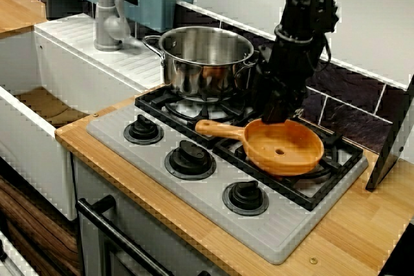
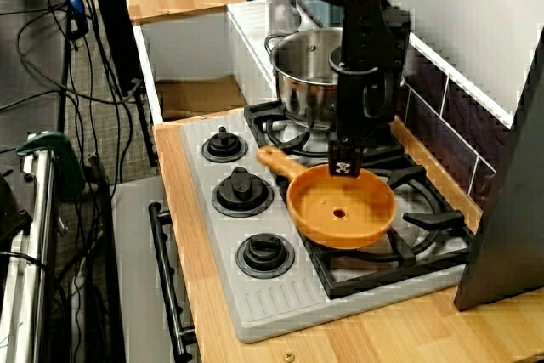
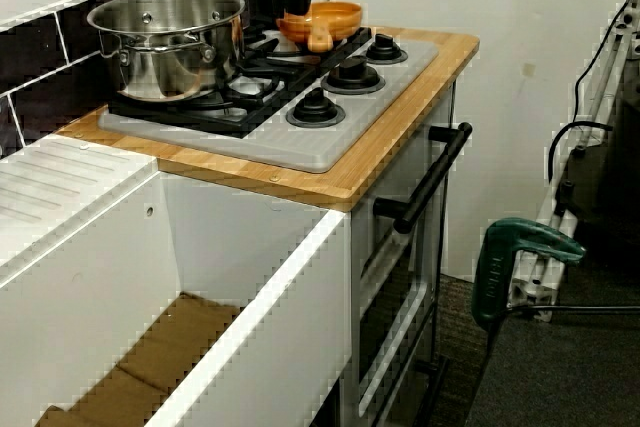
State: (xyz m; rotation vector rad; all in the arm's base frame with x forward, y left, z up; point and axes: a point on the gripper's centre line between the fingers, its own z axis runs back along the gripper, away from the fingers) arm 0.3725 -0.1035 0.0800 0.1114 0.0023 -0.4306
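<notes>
Seen from the side, the pot (image 1: pixel 206 59) stands at the left end of the stove (image 1: pixel 284 227) grate. The pan (image 1: pixel 284 150) lies at the right end, handle pointing left. The pincer (image 1: pixel 275 116) is at the pan's far rim; I cannot tell how wide it is.

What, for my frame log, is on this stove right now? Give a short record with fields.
gripper: pointing down at the back rim of the orange pan; contact and jaw opening unclear
orange pan: flat on the stove, empty, handle free
steel pot: upright on the neighbouring burner, no lid, beside the arm
knobs: three in a row along the front
sink: white, beyond the pot's end
</notes>
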